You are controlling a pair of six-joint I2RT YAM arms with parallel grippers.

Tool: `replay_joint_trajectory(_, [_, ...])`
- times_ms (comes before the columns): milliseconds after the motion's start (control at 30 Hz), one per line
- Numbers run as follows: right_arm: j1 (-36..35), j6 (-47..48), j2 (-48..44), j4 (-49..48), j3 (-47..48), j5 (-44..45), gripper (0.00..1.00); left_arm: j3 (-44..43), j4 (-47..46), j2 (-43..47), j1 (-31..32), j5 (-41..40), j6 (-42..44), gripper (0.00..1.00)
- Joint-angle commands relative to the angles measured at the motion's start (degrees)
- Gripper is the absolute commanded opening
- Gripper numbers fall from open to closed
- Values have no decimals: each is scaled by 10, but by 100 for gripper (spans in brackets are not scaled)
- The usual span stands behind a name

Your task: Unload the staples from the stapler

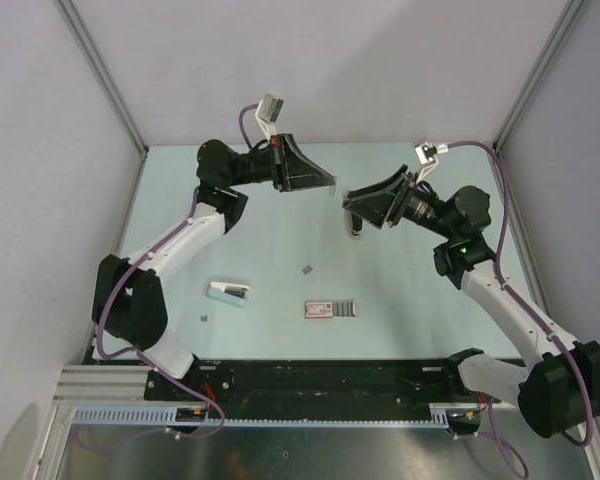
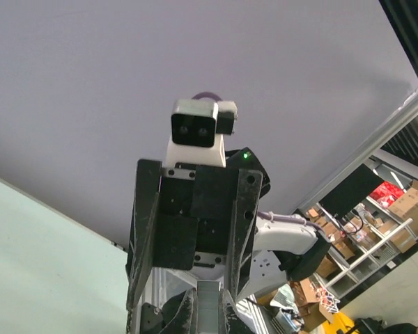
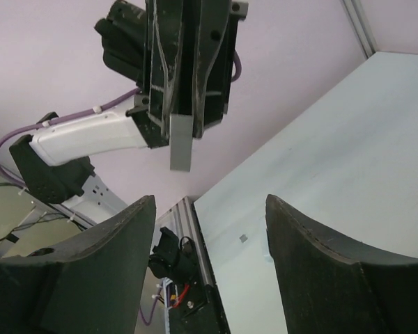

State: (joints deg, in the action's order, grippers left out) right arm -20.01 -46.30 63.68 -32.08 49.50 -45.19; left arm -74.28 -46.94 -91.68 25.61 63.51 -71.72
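Staple strip: clamped in the left claw and held up off the table, toward 12 o'clock in the overhead view. Only a flat grey strip pokes out past the fingertips, and the rest is hidden between the dark fingers.
Left claw [image 1: 318, 180]: clenched on the staple strip, pointing to 3 o'clock across the far half of the table.
Right claw [image 1: 358, 204]: released, fingers spread wide with nothing between them. It faces the left claw from about 4 o'clock of the strip's tip, near it but apart.
Staples [image 1: 348, 308]: a small ridged grey block lying on the table at 6 o'clock from the strip, well apart from both claws.
Pink-white box [image 1: 320, 309]: flat on the table, just beside the staples at their 9 o'clock.
Dark piece [image 1: 356, 226]: short, with a pale lower end, at 6 o'clock of the right claw. Whether it rests on the table cannot be told.
White-and-teal item [image 1: 230, 292]: lies at 9 o'clock of the box, near the left arm.
Grey scraps: one [image 1: 307, 268] at 11 o'clock of the box, another [image 1: 203, 318] at 7 o'clock of the white-and-teal item.
Table [image 1: 410, 300]: pale green, walled on three sides.
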Motion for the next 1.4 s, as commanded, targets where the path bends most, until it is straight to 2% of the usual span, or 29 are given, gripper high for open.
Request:
replay_joint_trajectory(0, [-6,-44,15,-82,8,17,68,22,-42,24,7,-8,-11,8])
replay_joint_trajectory(567, [-47,-51,49,-108,8,52,51,41,-43,25,17,-14,16,7])
replay_joint_trajectory(1100, [-65,-6,29,-42,8,88,27,47,-43,28,17,-5,38,8])
replay_joint_trajectory(1367, [-68,23,3,24,8,121,10,48,-33,36,16,12,70,11])
